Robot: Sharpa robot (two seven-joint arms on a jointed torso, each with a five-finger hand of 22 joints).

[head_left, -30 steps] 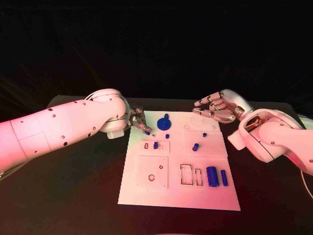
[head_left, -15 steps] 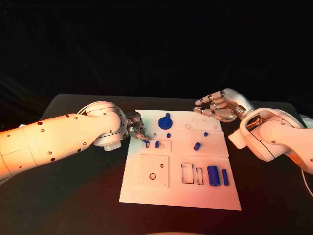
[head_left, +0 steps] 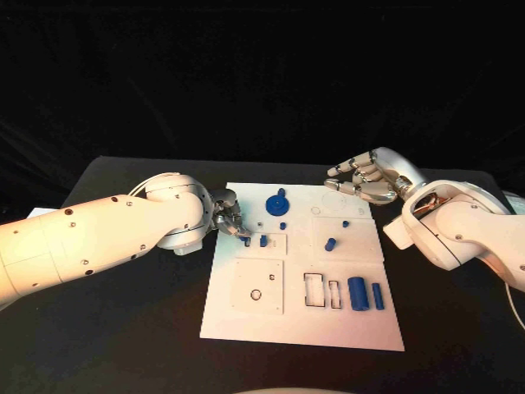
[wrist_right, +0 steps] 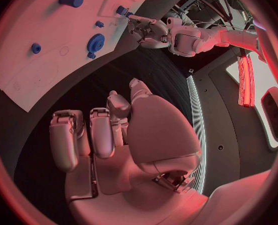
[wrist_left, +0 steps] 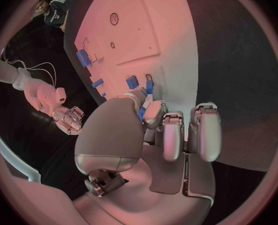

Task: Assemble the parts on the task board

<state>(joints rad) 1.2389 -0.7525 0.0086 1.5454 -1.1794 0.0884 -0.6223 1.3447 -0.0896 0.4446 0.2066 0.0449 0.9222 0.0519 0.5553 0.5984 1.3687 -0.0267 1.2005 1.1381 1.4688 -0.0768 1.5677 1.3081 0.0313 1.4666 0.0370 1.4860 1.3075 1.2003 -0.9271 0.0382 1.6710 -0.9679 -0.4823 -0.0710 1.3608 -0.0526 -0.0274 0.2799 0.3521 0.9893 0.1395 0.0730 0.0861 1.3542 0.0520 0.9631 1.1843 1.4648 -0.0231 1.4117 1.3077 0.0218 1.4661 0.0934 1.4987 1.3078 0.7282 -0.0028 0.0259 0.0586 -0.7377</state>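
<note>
White task board [head_left: 345,324] is lying on a black table [head_left: 120,328]. Small blue parts are showing on the board: a blue gear [head_left: 276,203] near its far edge, a blue cylinder [head_left: 356,293] and a thinner blue bar [head_left: 376,296] near its right edge, a small blue peg [head_left: 330,245] around its middle. Dark-outlined slots [head_left: 313,290] are sitting beside the cylinder. Both arms are showing white, with silver left hand [head_left: 230,217] and silver right hand [head_left: 363,180].
</note>
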